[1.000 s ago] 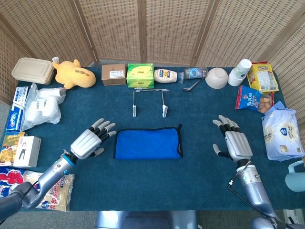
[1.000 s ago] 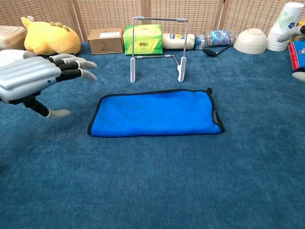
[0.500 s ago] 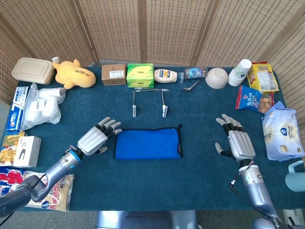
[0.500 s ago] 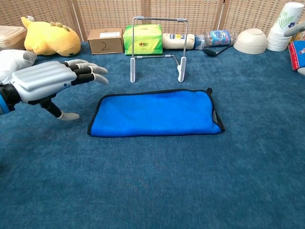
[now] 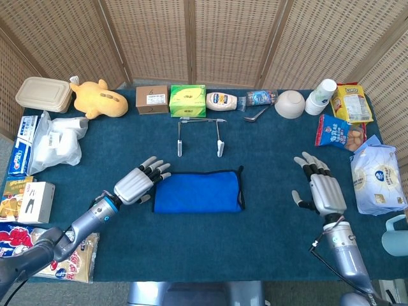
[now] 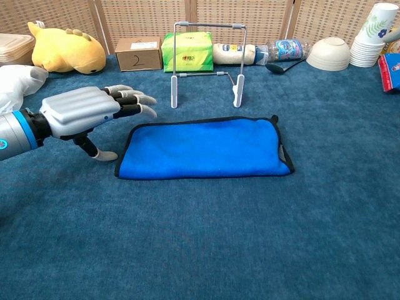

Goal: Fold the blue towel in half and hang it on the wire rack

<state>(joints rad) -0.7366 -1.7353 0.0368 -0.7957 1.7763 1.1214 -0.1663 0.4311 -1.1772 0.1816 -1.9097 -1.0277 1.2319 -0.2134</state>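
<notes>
A blue towel (image 5: 198, 191) (image 6: 203, 149) with a dark edge lies flat on the table's middle. Behind it stands the wire rack (image 5: 199, 134) (image 6: 206, 61), upright and bare. My left hand (image 5: 139, 183) (image 6: 87, 112) hovers just left of the towel's left edge, fingers spread and pointing at it, holding nothing. My right hand (image 5: 320, 189) is far to the right of the towel, palm down, fingers apart and empty; the chest view shows only a fingertip of it.
A brown box (image 5: 152, 99), green tissue box (image 5: 187, 100), bottles, a bowl (image 5: 289, 103) and paper cups (image 5: 320, 95) line the back edge. Snack bags (image 5: 377, 178) sit at the right, a yellow plush (image 5: 98, 99) and white packages (image 5: 54, 139) at the left.
My left hand has moved right, closing on the towel's left edge. My right hand has drifted slightly right. The towel has not moved.
</notes>
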